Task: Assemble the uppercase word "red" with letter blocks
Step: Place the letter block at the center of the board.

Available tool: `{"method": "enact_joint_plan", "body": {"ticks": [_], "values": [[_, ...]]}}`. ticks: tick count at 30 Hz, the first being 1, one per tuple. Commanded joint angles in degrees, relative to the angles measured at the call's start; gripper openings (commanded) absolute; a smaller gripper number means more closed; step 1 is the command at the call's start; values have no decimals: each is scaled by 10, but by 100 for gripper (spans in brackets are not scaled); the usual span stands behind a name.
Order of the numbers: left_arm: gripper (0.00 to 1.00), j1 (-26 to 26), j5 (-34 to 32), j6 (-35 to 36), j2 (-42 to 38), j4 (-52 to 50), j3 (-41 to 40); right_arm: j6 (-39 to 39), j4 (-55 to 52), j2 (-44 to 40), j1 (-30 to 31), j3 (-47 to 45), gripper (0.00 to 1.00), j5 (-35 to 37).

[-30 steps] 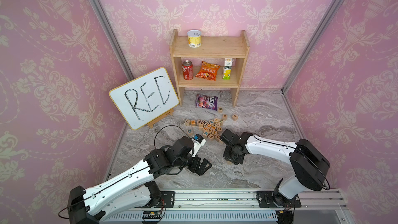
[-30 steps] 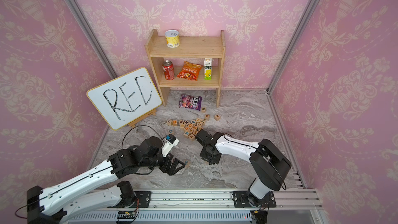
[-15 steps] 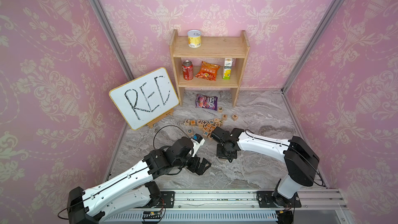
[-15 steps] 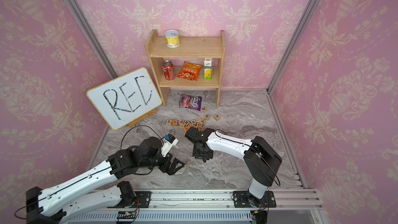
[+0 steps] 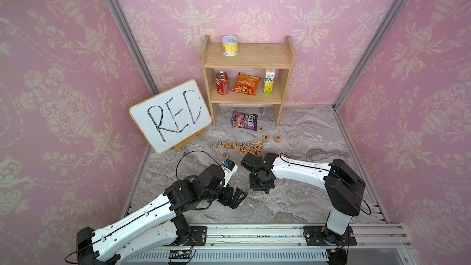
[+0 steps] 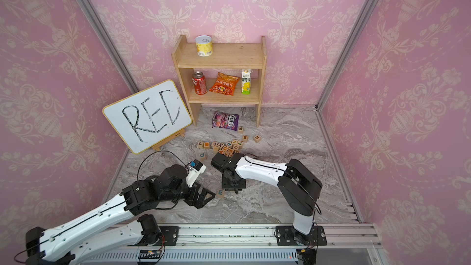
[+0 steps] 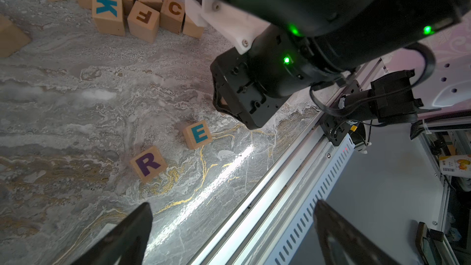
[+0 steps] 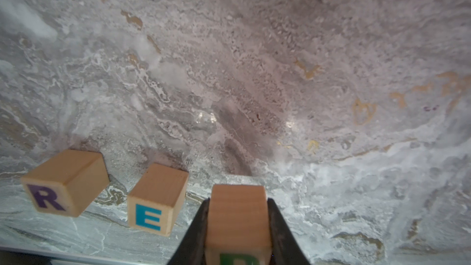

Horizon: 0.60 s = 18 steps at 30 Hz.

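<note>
Two letter blocks lie on the marble floor near the front rail: the purple R block (image 7: 148,164) (image 8: 63,182) and, a small gap away, the teal E block (image 7: 197,134) (image 8: 156,200) (image 6: 220,193). My right gripper (image 8: 238,201) (image 5: 261,187) (image 6: 233,187) points down, shut on the green D block (image 8: 238,220), held close beside the E on the side away from the R. Whether the D touches the floor I cannot tell. My left gripper (image 7: 232,210) (image 5: 235,197) (image 6: 204,197) stands open and empty just left of the row, hiding the R in both top views.
A pile of other letter blocks (image 5: 244,146) (image 7: 132,3) lies behind the arms. Further back are a purple candy bag (image 5: 244,121), a wooden shelf (image 5: 248,72) with snacks and a whiteboard (image 5: 170,115) reading RED. The metal rail (image 5: 254,233) runs along the front.
My right arm has swung a little left with the D block, to a spot next to the E. The left arm has moved slightly left.
</note>
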Motion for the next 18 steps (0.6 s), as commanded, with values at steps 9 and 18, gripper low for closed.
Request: {"method": "enact_joint_plan", "body": {"ticks": [9, 18], "values": [[99, -5, -28, -25, -27, -24, -7, -32, -1, 30, 2, 8, 11, -24], [99, -5, -32, -25, -25, -25, -6, -47, 5, 54, 2, 16, 13, -39]]}}
